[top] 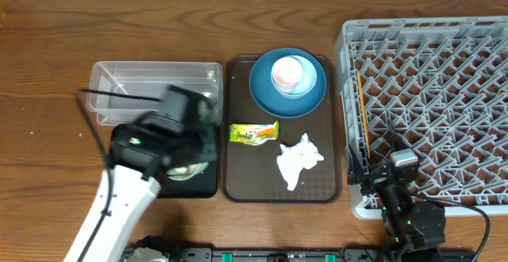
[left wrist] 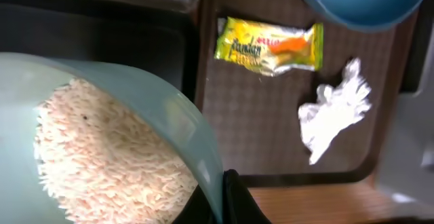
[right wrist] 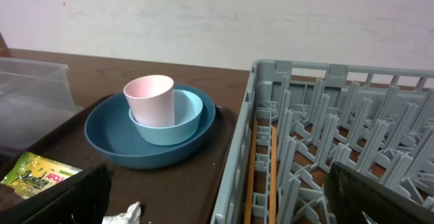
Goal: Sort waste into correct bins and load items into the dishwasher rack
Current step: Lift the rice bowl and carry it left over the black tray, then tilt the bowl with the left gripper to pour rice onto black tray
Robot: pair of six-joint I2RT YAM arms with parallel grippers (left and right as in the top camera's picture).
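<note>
Left claw (left wrist: 215, 202) is pressed together on the rim of the mint-green bowl (left wrist: 193, 125), and the bowl's got a good heap of rice (left wrist: 108, 156) in it. It's tipped a bit and hanging over the black tray (top: 205, 184). The arm hides most of that tray, so I can't tell if any grains are in there.

The thing that matters for the next bit, imo: the tray is straight below the bowl, so it only needs more tilt, no travel. The edges are tight though. The clear tub (top: 155, 83) sits right behind the tray on the far side, and the brown serving tray (top: 238, 184) butts up against it on the right. Pour off-centre and rice ends up in the wrong place.

Right claw (right wrist: 217, 183) is spread wide with nothing in it, parked in the air by the near left corner of the dishwasher rack (top: 429, 95). It's clearly the free arm for the rest. The blue plate (top: 266, 95) is at the far end of the brown tray, with the pink cup (top: 286, 73) and light-blue bowl (top: 308, 81) on it, snug together.

The wrapper (top: 254, 132) lies long side left-to-right, and the napkin (top: 300, 160) is a little apart from it. There's open tray around both, so plenty of room to come down on them.
</note>
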